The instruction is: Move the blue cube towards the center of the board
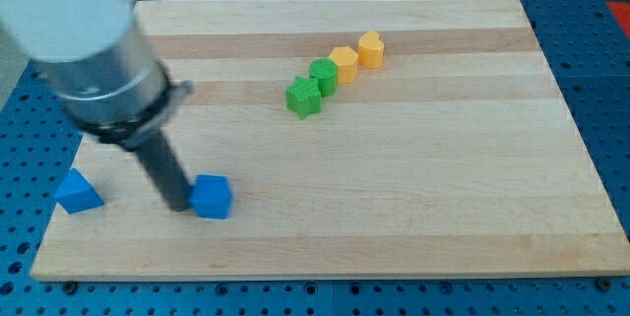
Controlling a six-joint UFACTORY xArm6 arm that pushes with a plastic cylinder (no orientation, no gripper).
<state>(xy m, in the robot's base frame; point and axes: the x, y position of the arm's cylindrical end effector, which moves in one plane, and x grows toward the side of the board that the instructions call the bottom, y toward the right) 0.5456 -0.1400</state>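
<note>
The blue cube [212, 197] lies on the wooden board [413, 188] near the view's bottom left. My tip [176, 203] is right against the cube's left side, touching or nearly touching it. The dark rod rises up and to the left from there into the large grey arm body, which hides the board's upper left corner.
A blue triangular block [77, 192] lies at the board's left edge, left of my tip. A diagonal row stands at the upper middle: a green star-like block [304, 97], a green block [323, 75], an orange block [345, 63] and an orange heart-like block [371, 48].
</note>
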